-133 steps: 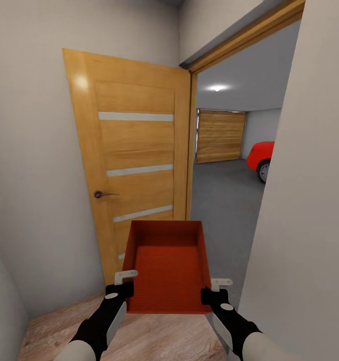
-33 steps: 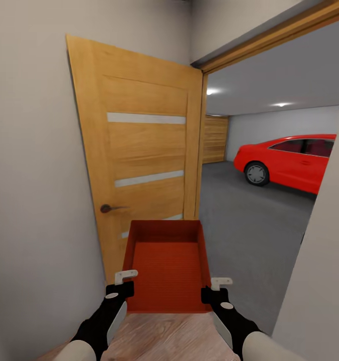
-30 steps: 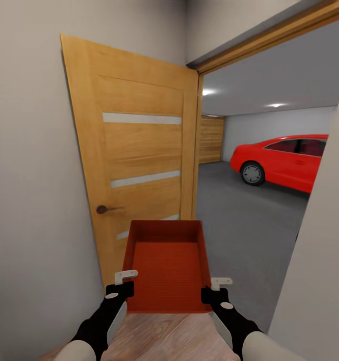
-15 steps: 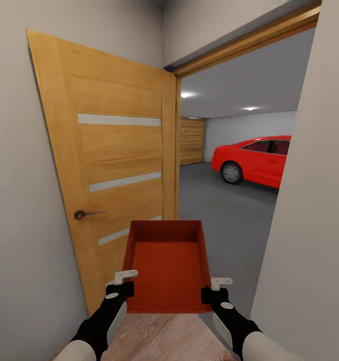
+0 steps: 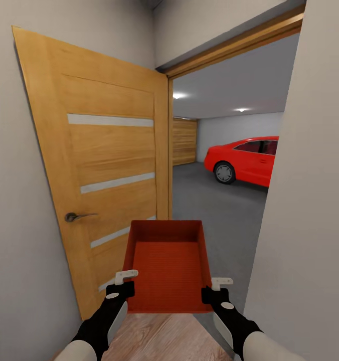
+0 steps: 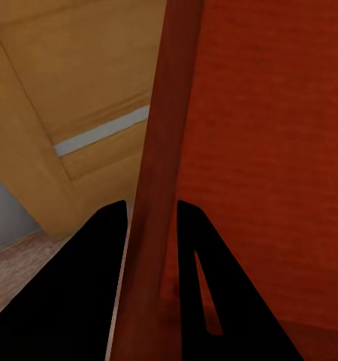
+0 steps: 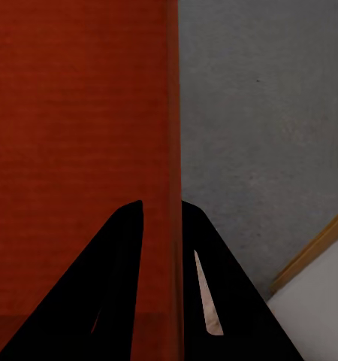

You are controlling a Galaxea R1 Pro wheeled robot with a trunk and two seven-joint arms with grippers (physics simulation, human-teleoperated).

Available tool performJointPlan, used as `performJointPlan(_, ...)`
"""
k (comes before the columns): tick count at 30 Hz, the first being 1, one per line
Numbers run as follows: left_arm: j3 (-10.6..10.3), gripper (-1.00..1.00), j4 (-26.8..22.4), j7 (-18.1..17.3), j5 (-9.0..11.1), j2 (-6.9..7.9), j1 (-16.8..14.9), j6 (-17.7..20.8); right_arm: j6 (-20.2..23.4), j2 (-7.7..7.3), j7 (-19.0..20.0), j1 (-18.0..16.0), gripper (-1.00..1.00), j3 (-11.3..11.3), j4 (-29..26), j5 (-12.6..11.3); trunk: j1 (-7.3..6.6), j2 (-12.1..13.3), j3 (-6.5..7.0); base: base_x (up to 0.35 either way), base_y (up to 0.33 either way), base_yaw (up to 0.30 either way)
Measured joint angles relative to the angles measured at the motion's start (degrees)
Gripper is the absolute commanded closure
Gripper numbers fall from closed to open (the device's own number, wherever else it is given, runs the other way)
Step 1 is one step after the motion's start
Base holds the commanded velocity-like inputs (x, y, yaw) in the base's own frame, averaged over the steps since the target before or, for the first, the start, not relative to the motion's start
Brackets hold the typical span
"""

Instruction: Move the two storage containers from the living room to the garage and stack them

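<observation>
One orange-red storage container (image 5: 167, 265), open-topped and empty, hangs level in front of me. My left gripper (image 5: 123, 284) is shut on its left wall and my right gripper (image 5: 215, 290) on its right wall. In the left wrist view the thin wall (image 6: 158, 173) runs between the two black fingers of the left gripper (image 6: 150, 222). The right wrist view has the right wall (image 7: 173, 135) pinched the same way in the right gripper (image 7: 163, 214). The other container is out of view. Through the doorway lies the garage with its dark grey floor (image 5: 214, 205).
An open wooden door (image 5: 109, 175) with a metal handle (image 5: 74, 216) stands close on my left. A white wall (image 5: 310, 200) closes in on my right. In the garage are a red car (image 5: 244, 160) and a slatted door (image 5: 184, 141). Light wood planks (image 5: 159, 336) lie underfoot.
The camera has turned and moved, so the door and the car sit further left in the picture. The container and both grippers keep the same hold.
</observation>
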Motion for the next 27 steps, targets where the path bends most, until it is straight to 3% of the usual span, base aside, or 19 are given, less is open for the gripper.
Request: performJointPlan(27, 0.02, 1.0, -0.1, -0.01, -0.29, -0.08, 0.01, -0.04, -0.36, -0.06, -0.03, 0.01, 1.0, 0.22, 0.1, -0.41, 0.0, 0.0, 0.0, 0.005, 0.0, 0.0)
